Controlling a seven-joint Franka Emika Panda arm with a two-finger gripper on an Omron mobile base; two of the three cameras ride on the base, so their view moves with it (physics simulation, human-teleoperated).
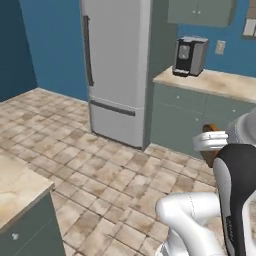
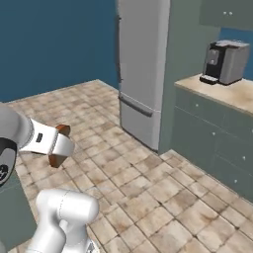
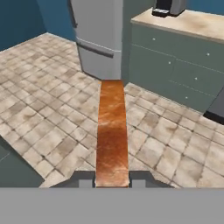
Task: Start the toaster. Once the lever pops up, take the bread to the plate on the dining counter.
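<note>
While pincer pinches bread | slice edge-on between its tips | above tiled floor

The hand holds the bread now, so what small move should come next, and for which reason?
Probably keep the hand shut on the bread and turn the base toward the dining counter. The slice sits edge-on between the fingertips, carried above the tiled floor, and ahead stand the fridge and the coffee machine on its counter, not a plate.
</note>
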